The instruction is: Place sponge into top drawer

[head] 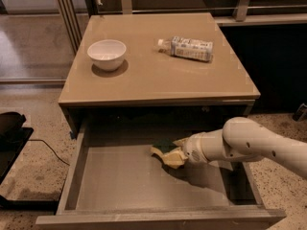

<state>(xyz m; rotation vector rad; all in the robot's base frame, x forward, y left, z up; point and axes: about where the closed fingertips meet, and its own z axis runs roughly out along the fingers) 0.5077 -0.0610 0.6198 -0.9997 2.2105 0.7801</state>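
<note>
The top drawer (120, 186) is pulled out wide below the tan table, its flat grey bottom showing. The sponge (163, 145), dark green on top over pale yellow foam, is inside the drawer space near the middle, just above the bottom. My gripper (173, 153) reaches in from the right on a white arm and is opening around the sponge, its yellowish pads close to the foam.
A white bowl (106, 53) stands on the table's (158, 80) left side. A plastic bottle (188, 48) lies on its side at the back right. A black object (12, 133) and a cable lie on the floor to the left.
</note>
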